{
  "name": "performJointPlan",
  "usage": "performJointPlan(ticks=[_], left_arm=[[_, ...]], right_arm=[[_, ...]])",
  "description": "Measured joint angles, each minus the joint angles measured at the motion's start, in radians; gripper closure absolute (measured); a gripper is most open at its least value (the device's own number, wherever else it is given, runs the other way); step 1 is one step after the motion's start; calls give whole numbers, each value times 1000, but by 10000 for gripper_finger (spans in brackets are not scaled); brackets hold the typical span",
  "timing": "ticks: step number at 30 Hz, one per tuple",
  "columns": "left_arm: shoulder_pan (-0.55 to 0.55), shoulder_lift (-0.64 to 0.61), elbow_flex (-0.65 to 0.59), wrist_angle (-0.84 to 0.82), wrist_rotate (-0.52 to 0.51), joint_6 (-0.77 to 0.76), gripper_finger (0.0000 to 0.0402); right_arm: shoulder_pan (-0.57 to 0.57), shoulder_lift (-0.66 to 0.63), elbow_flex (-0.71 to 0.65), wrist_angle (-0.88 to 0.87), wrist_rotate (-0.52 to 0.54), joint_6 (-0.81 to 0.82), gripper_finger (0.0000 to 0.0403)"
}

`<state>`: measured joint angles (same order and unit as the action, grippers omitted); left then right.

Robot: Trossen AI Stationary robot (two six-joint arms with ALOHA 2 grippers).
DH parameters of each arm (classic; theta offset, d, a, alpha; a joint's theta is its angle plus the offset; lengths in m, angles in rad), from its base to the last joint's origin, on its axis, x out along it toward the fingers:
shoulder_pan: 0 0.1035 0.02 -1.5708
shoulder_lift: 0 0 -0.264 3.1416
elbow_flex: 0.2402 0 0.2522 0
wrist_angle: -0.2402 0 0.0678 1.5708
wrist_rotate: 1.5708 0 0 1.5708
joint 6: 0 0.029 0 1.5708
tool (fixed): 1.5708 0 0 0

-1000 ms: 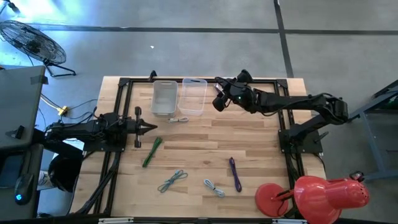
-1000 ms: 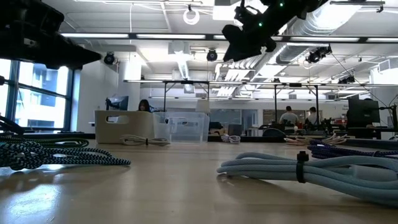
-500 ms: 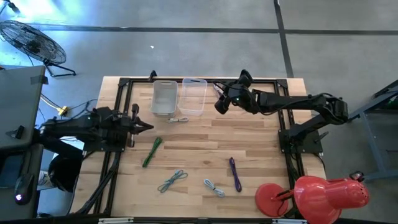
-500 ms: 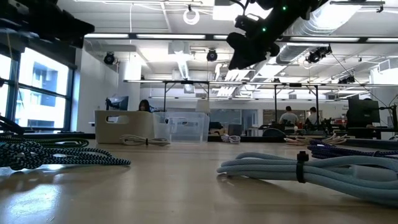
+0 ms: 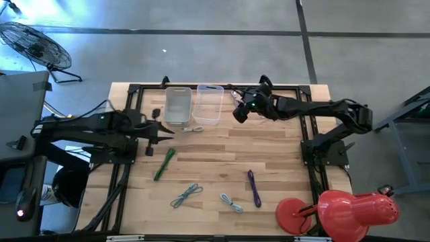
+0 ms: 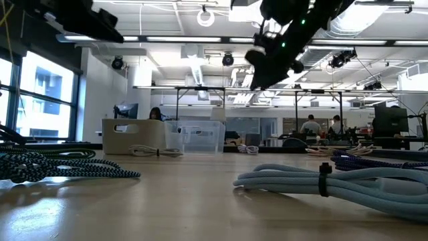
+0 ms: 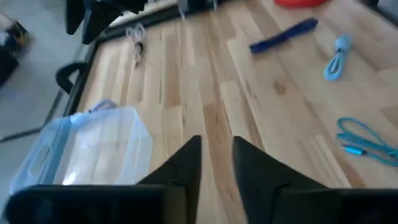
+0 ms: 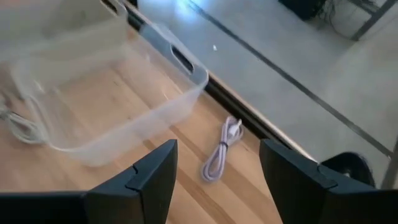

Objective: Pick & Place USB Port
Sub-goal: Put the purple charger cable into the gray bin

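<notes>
Several coiled USB cables lie flat on the wooden table: a green one (image 5: 164, 163), a teal one (image 5: 187, 195), a pale blue one (image 5: 231, 202), a purple one (image 5: 254, 187), a white one (image 5: 193, 129) by the bins, and a lavender one (image 8: 222, 149) beside the clear bin (image 5: 209, 104). My right gripper (image 8: 217, 180) hangs open above the lavender cable and that bin's corner, touching nothing. At the table's left side my left gripper (image 7: 216, 165) is raised, open by a narrow gap with nothing in it, and points across the table past the left grey bin (image 7: 81, 149).
A grey bin and a clear bin (image 5: 178, 106) stand side by side at the far edge. A black frame (image 5: 134, 91) runs around the table's sides. A red lamp (image 5: 349, 208) stands at the near right corner. Bare wood lies mid-table between the cables.
My left gripper has risen well off the table and reached a little toward the table's right edge, tipping its fingers downward. My right gripper has sunk slightly and tipped further down. No cable has moved.
</notes>
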<state>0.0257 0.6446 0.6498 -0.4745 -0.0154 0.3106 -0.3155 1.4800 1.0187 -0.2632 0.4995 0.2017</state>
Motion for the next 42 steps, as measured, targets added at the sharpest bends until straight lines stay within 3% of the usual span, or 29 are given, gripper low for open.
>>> performJointPlan(ticks=[6, 11, 17, 42], left_arm=[[0, 118, 49, 14, -56, 0, 252], [0, 155, 71, 37, -80, -2, 233], [0, 159, 72, 36, -99, -12, 231], [0, 159, 72, 29, -132, -12, 231]], right_arm=[[-50, 123, 1, 95, -49, -41, 182], [-107, 187, 58, 80, -57, -27, 183], [-171, 253, 141, -32, -127, 110, 182], [-210, 423, 180, -41, -162, 94, 182]])
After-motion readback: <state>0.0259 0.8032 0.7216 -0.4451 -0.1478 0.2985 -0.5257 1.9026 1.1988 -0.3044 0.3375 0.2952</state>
